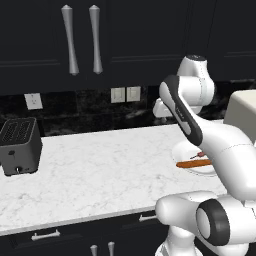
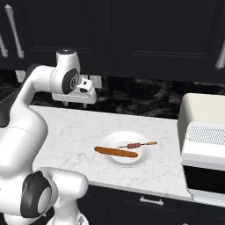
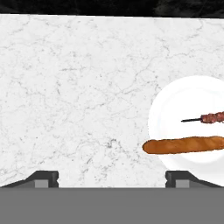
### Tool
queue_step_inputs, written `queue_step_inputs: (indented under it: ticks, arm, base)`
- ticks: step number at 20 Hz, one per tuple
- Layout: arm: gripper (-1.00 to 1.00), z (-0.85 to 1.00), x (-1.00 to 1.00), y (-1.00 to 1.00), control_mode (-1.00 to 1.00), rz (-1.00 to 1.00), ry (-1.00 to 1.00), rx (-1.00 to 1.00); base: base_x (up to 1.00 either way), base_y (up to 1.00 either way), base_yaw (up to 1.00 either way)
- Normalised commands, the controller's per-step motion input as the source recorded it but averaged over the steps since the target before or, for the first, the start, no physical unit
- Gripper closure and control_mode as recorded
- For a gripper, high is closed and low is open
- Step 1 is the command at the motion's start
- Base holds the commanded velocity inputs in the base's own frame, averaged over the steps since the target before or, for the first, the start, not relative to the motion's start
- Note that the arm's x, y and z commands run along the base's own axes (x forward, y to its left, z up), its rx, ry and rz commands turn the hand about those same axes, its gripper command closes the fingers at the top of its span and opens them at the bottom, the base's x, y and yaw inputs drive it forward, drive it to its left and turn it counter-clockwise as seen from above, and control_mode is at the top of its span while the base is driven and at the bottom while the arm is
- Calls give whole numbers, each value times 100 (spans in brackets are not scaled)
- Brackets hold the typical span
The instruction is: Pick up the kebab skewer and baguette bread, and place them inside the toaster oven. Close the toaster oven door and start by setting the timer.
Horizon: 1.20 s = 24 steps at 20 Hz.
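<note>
Gripper point(image 3: 112, 177) spread wide, holding nothing, hovering over bare marble counter point(image 3: 78, 87), white plate point(image 3: 175, 109) at its 3 o'clock w/ baguette bread point(image 3: 183, 145) & kebab skewer point(image 3: 210, 118) lying side by side, toaster oven point(image 2: 204, 149) at plate's 3 o'clock in right base view.

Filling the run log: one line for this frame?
gripper: open, above counter | kebab skewer, baguette bread: on plate | toaster oven: nothing loaded yet
</note>
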Motion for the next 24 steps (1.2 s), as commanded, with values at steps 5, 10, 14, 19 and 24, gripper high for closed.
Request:
queue_step_inputs:
  ticks: [5, 10, 14, 19, 24]
  arm:
    - [-100, 0, 0, 0, 100, 0, 0, 0]
    - [-100, 0, 0, 0, 100, 0, 0, 0]
    - [-100, 0, 0, 0, 100, 0, 0, 0]
    - [-100, 0, 0, 0, 100, 0, 0, 0]
    - [-100, 0, 0, 0, 100, 0, 0, 0]
  base:
    - [-5, -12, 0]
    - [-3, -64, 0]
    - [0, -65, 0]
    - [0, -58, 0]
    - [0, -55, 0]
